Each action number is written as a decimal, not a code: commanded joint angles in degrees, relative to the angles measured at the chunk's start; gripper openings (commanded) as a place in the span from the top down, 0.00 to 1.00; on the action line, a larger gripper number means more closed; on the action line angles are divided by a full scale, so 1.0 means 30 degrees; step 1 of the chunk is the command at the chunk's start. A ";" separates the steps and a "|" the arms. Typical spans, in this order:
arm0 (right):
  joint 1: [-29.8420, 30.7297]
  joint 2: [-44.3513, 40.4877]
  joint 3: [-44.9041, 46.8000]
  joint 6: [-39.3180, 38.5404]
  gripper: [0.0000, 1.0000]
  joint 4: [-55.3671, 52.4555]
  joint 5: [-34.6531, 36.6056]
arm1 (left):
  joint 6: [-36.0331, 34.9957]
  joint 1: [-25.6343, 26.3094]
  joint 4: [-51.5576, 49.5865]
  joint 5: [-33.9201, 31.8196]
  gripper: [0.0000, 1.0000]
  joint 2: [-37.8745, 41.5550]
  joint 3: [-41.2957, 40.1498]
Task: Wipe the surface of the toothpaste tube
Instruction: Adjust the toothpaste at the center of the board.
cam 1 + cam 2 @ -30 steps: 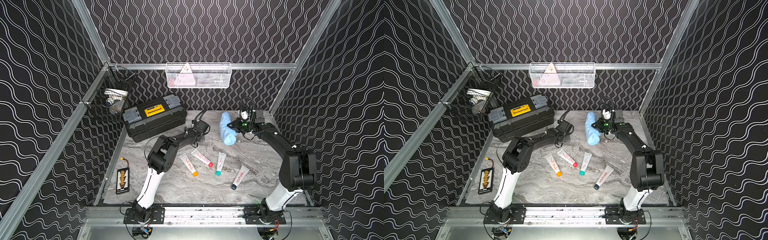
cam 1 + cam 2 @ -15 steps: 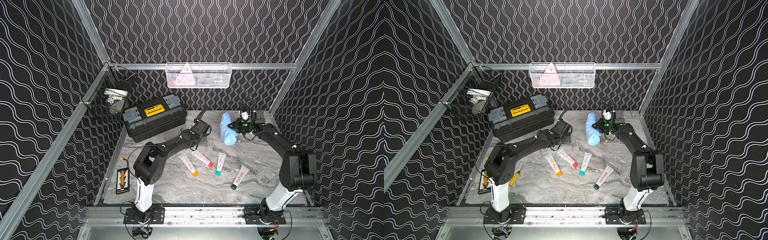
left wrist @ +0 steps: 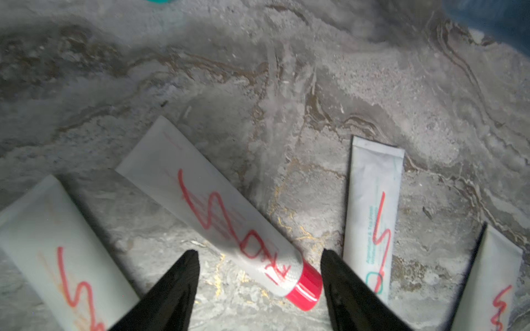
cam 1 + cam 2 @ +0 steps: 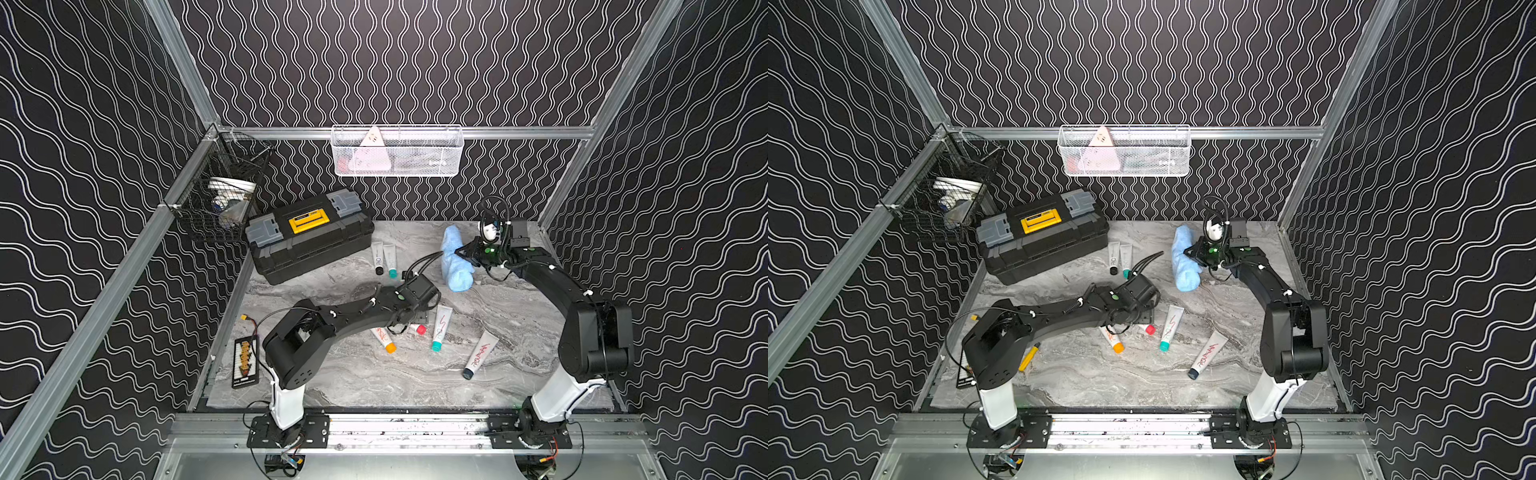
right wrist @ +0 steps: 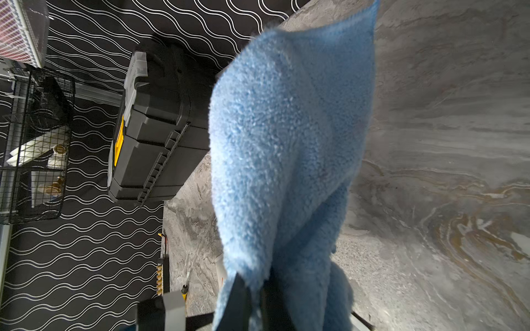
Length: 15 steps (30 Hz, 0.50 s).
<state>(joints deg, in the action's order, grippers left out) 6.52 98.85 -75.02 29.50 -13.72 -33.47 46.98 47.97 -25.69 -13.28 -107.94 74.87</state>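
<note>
Several white toothpaste tubes scribbled with red marker lie on the marble table (image 4: 374, 386). In the left wrist view, my left gripper (image 3: 258, 253) is open just above the red-capped tube (image 3: 218, 212), with a finger on either side of its cap end and neither touching it. In both top views the wrist hides the jaws, and only the red cap (image 4: 421, 330) (image 4: 1150, 330) shows. My right gripper (image 4: 462, 252) (image 5: 253, 289) is shut on a blue cloth (image 4: 455, 262) (image 5: 286, 137), which hangs at the back of the table.
Around the red-capped tube lie an orange-capped tube (image 4: 384, 338), a teal-capped tube (image 4: 440, 328) and a dark-capped tube (image 4: 480, 353). Two more tubes (image 4: 384, 257) lie by the black toolbox (image 4: 309, 232). Wire baskets (image 4: 220, 199) (image 4: 397, 151) hang on the walls. A connector board (image 4: 246, 361) sits at the left edge.
My left arm has swung forward from near the toolbox to over the red-capped tube, and its jaws have widened. The right arm and the cloth have not moved.
</note>
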 commanded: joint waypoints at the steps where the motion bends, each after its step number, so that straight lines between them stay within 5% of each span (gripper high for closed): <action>1: -0.0036 -0.0063 0.0029 0.0158 1.00 0.0487 0.0166 | 0.1240 0.0163 -0.0438 0.0063 0.28 -0.0313 -0.0267; 15: -0.0036 0.0112 0.0119 0.0302 1.00 0.0685 -0.0004 | 0.2176 0.0857 -0.0827 0.0021 0.32 -0.1478 -0.0194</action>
<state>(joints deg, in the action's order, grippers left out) 6.42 99.13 -74.63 29.54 -13.52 -33.34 52.36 50.39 -27.40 -12.91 -112.38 74.22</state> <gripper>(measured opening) 0.073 0.692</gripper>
